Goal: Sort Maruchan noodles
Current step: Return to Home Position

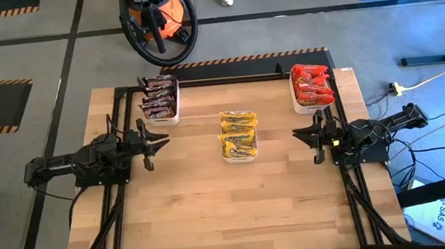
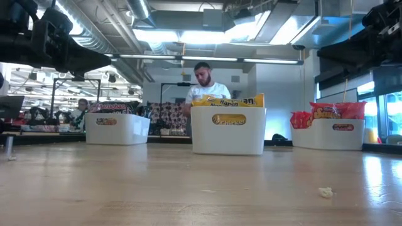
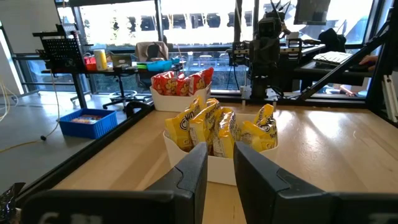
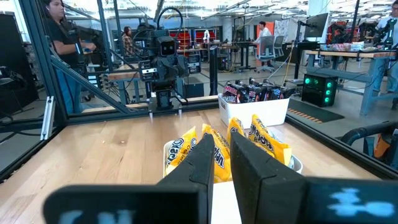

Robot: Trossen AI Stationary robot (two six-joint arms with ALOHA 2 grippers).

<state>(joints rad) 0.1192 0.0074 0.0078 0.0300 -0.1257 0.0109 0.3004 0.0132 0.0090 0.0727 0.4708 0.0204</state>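
The Maruchan noodles stand in three white trays. Dark packets (image 1: 159, 96) fill the far-left tray, yellow packets (image 1: 238, 133) the middle tray, and red packets (image 1: 312, 83) the far-right tray. In the low view the yellow packets (image 2: 227, 100) stick up above their tray's rim. My left gripper (image 1: 164, 140) hovers left of the yellow tray, pointing at it, its fingers drawn together and holding nothing (image 3: 221, 149). My right gripper (image 1: 296, 134) hovers right of the same tray, facing it, also drawn together and empty (image 4: 222, 140).
Bare wooden tabletop (image 1: 231, 206) lies on the near side of the trays. A small crumb (image 2: 325, 192) sits on the table near the low camera. A dark frame rail (image 1: 226, 78) runs along the far edge. A person (image 2: 204, 85) stands behind the table.
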